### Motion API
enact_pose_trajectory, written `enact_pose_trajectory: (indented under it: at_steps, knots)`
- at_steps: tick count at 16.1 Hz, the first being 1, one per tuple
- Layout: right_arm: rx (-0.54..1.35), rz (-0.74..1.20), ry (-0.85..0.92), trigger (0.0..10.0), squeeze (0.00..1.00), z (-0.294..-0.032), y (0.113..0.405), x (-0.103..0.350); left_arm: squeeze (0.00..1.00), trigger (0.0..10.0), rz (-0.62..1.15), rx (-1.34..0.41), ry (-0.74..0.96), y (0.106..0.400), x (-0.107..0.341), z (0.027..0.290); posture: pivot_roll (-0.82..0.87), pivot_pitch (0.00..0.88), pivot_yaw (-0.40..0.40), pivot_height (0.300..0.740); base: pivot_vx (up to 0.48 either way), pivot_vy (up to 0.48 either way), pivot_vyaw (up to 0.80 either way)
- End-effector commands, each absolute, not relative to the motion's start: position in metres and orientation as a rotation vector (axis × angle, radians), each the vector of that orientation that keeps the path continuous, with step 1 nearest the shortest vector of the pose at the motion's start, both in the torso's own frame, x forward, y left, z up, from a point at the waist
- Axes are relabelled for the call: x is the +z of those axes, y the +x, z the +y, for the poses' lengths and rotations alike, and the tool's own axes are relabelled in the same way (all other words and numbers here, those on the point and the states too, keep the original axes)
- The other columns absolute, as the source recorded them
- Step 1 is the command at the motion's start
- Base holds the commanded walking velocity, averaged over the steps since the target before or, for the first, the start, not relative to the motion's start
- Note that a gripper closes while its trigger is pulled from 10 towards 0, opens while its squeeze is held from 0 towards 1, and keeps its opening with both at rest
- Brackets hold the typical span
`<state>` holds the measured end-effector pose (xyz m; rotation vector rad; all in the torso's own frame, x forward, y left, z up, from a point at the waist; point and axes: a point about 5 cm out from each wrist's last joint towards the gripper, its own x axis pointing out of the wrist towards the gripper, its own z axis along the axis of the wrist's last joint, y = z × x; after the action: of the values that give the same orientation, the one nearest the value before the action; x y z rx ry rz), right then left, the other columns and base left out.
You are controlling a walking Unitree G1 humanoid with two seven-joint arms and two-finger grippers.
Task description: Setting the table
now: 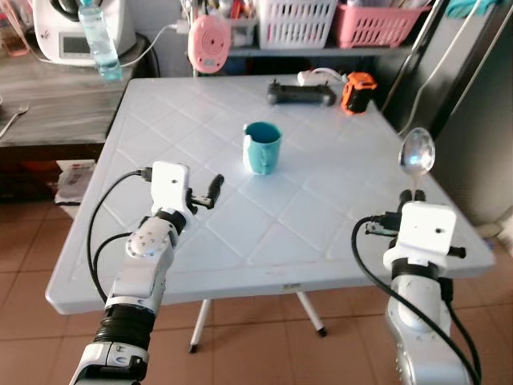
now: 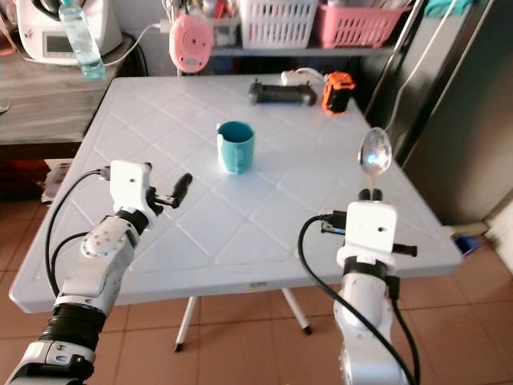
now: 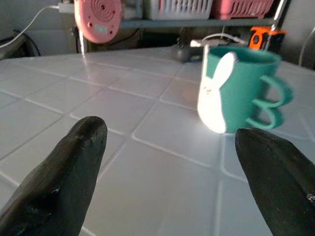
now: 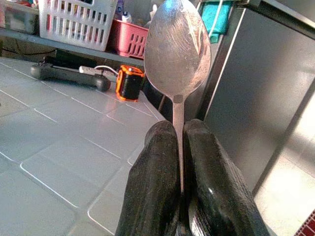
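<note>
A teal mug point(image 1: 262, 147) with a white rabbit on its side stands upright near the middle of the white table point(image 1: 321, 216). My left gripper point(image 1: 215, 190) hovers low over the table to the mug's left, open, with the mug point(image 3: 238, 88) ahead beyond its right fingertip. My right gripper point(image 4: 178, 142) is over the table's right front corner, shut on the handle of a metal spoon point(image 1: 417, 154) that stands upright, bowl at the top point(image 4: 177, 44).
At the table's far edge lie a black controller point(image 1: 300, 95) and an orange-black tape measure point(image 1: 358, 91). A wooden counter point(image 1: 48, 104) with a water bottle point(image 1: 99, 40) stands to the left. Shelves with baskets point(image 1: 321, 20) are behind. A grey panel point(image 1: 481, 136) rises at right.
</note>
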<state>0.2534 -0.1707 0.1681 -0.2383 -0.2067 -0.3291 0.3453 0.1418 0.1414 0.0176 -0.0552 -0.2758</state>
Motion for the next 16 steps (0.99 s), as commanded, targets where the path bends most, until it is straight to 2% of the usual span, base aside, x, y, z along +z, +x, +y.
enact_pose_trajectory:
  at_steps: [1, 16]
  knots:
    - [-0.343, -0.213, -0.239, 10.0, 0.0, -0.1736, 0.2515, 0.1693, 0.0, 10.0, -0.048, -0.294, 0.019, 0.3456, 0.1413, 0.1353, 0.11, 0.072, 0.02, 0.74, 0.0, 0.311, 0.0]
    - [-0.31, -0.22, -0.239, 10.0, 0.0, -0.169, 0.2545, 0.1661, 0.0, 10.0, -0.059, -0.288, 0.037, 0.3464, 0.1437, 0.1335, 0.12, 0.069, 0.023, 0.74, 0.0, 0.357, 0.0]
